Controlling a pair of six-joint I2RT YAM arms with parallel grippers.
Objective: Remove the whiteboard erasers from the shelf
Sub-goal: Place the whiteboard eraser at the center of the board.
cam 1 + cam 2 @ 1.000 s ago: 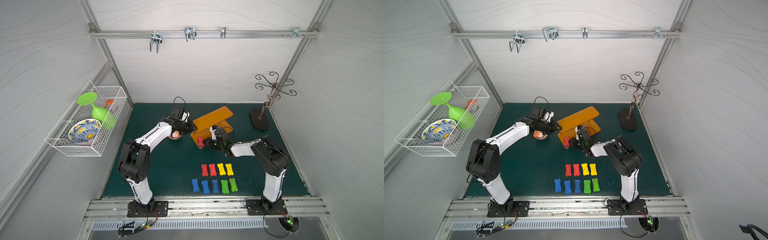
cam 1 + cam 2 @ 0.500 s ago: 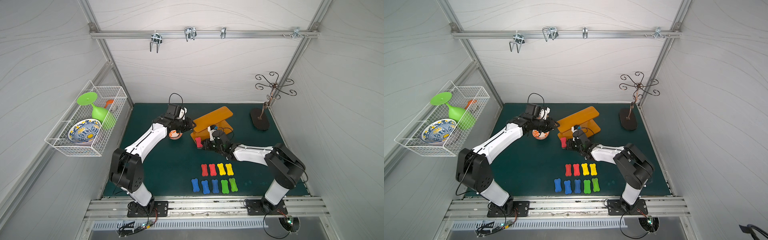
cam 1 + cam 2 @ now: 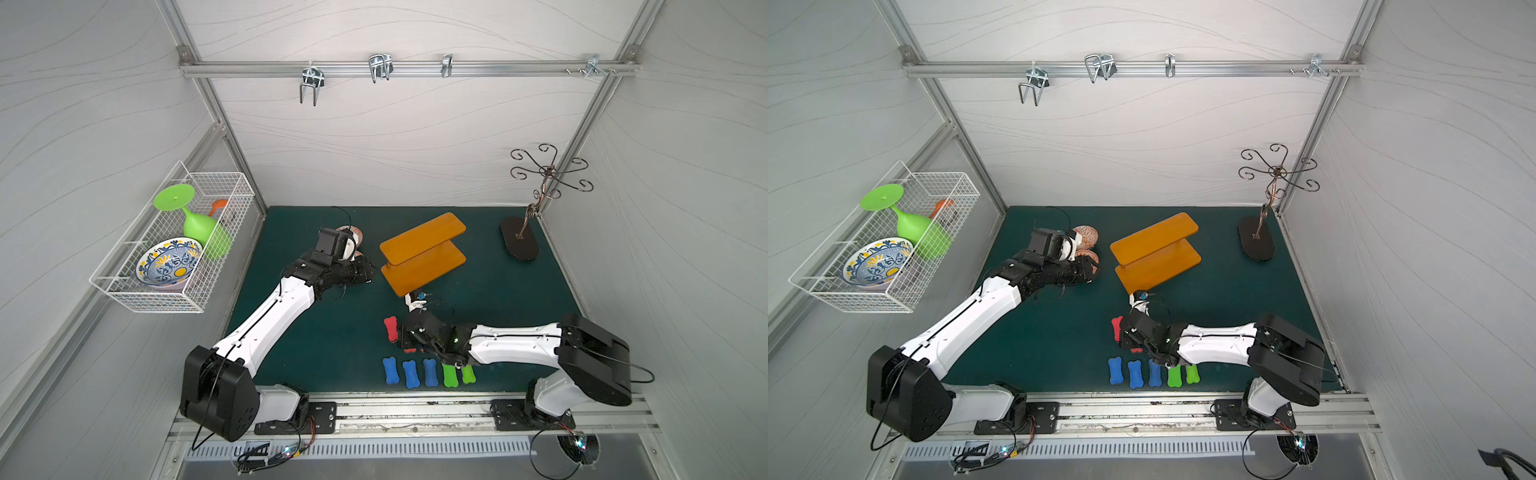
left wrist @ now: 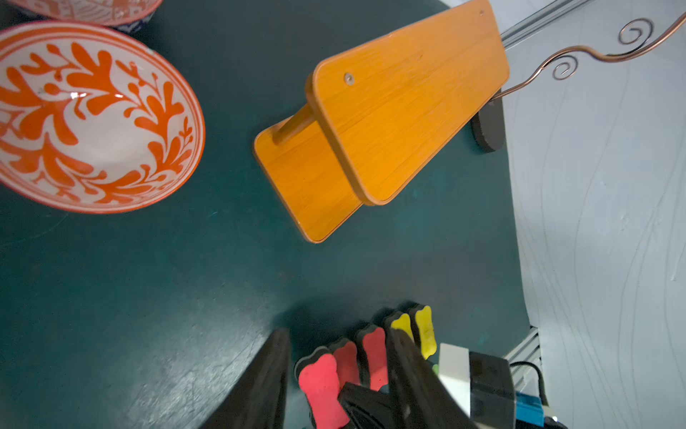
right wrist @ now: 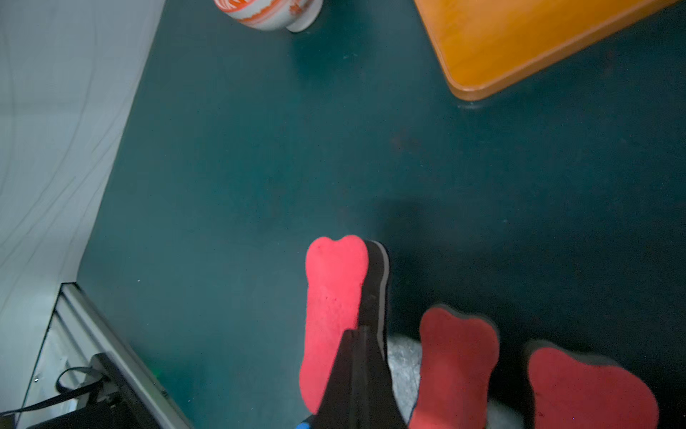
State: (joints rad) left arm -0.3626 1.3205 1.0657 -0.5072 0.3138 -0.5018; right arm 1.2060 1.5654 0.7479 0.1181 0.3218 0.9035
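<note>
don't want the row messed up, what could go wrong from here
The right gripper holds a red eraser on edge beside two lying red erasers; released like that, it may topple onto them. The right arm hangs over the yellow erasers and might sweep them. The open left gripper could nudge the orange-patterned bowl near it.

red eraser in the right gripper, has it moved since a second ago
Yes. The red eraser, held in the right gripper, has gone from beside the shelf toward the front rail, nearer the blue erasers.

Green mat (image 3: pixel 340 340) with orange shelf (image 3: pixel 428 270), two patterned bowls (image 3: pixel 1086 236), wire stand (image 3: pixel 519 245), rows of erasers (image 3: pixel 410 374).
</note>
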